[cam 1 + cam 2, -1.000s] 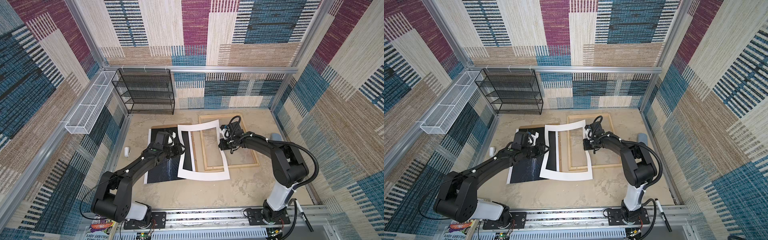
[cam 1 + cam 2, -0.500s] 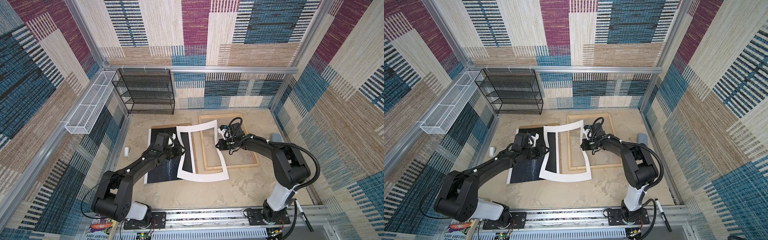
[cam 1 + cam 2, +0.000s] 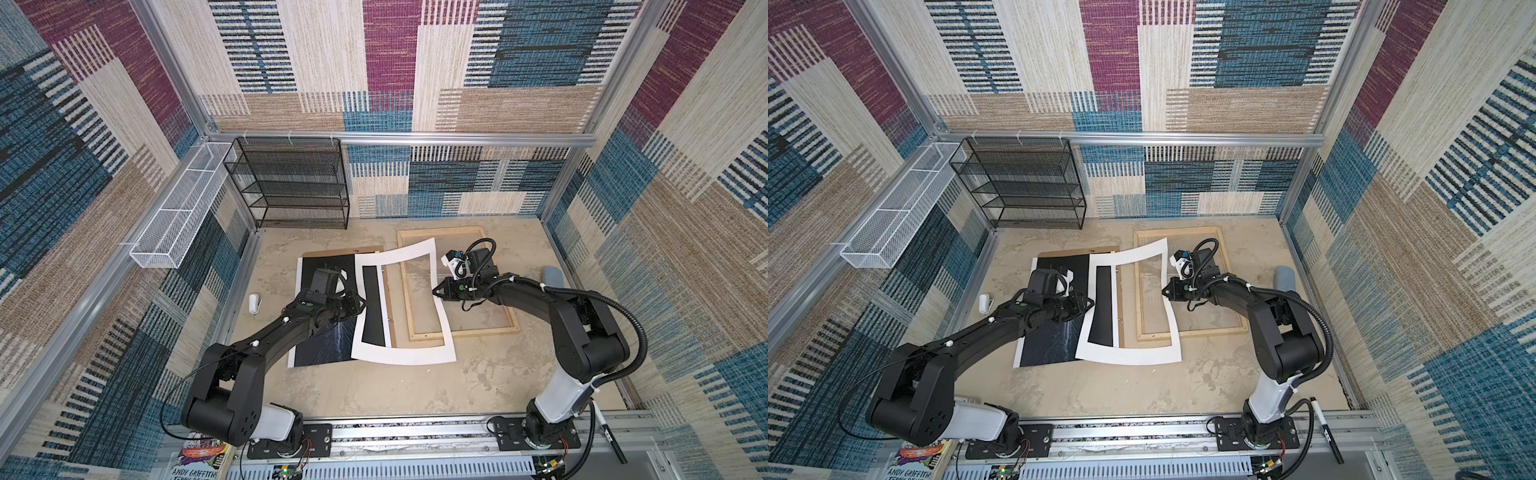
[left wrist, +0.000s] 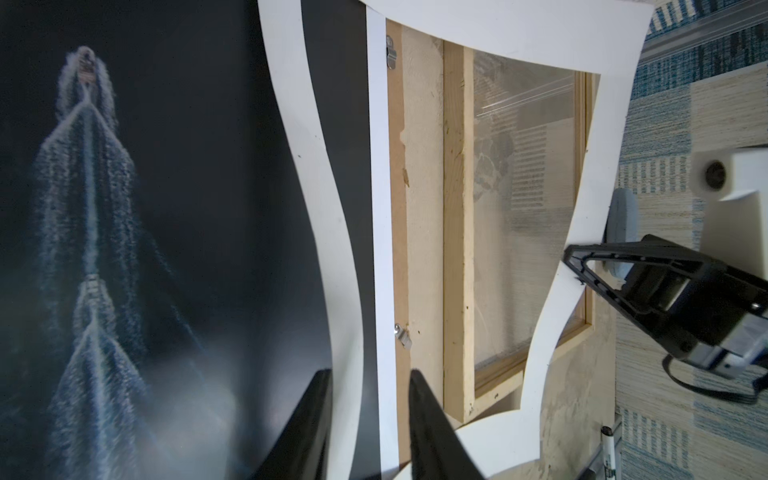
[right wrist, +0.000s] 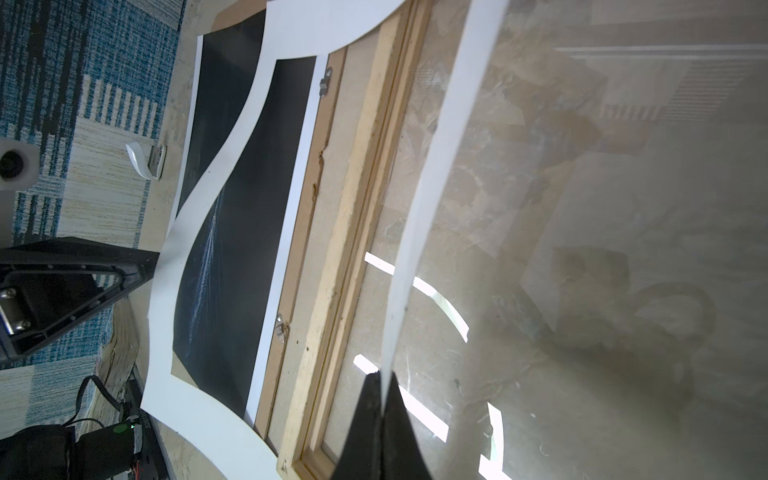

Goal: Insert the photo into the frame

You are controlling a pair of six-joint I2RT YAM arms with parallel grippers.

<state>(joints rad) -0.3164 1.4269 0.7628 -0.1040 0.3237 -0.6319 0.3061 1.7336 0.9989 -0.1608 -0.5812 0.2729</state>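
We find the photo [image 3: 316, 349] lying flat and face up on the left half of the desk [image 3: 374, 390]. It rests on a brown backing [image 3: 340, 250], whose far edge shows beyond it. The photo is outside the frame [image 3: 478, 331], which lies flat just to its right with the desk visible through its clear pane.

A white mat [image 3: 399, 353] with a cut-out window lies over both. Its left strip covers the right part of the photo, and its window spans the photo's margin, the backing's edge and the frame's left rail. The mat is bowed; its right strip is lifted off the frame, while its near strip sits low on the desk.

The right gripper [image 3: 435, 291] is closed tight on the mat's right strip. In the right wrist view the fingers [image 5: 365, 415] meet on the sheet with no gap.

The left gripper [image 3: 360, 302] hangs over the photo at the mat's left strip. In the left wrist view its fingers [image 4: 307, 415] stand partly apart with that strip passing between them — not pinched, and nothing is held.
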